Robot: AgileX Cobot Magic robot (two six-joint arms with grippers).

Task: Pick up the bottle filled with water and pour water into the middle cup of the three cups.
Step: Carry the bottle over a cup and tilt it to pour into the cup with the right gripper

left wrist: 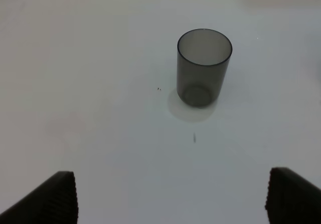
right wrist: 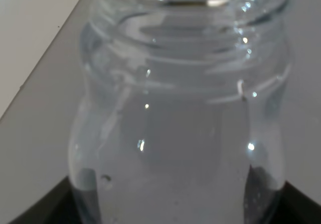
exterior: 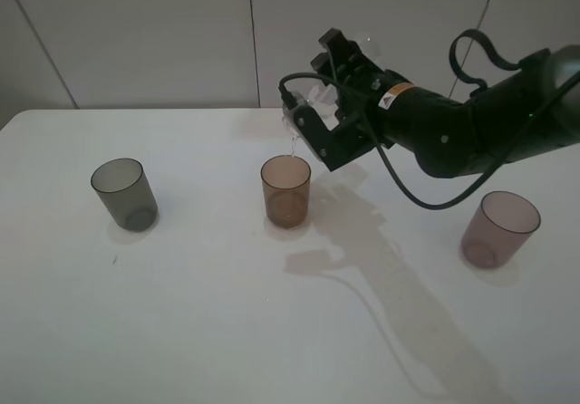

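Now the bottle (right wrist: 180, 123) hangs tipped, neck down, just above the middle cup (exterior: 285, 191), with a thin stream of water falling into it. The right jaws pinch the bottle's body. The left jaws stand spread over the desk (exterior: 199, 313), facing the grey cup (left wrist: 203, 68).

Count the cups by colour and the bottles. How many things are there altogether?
grey cup: 1
brown cup: 1
pink cup: 1
bottle: 1
total: 4
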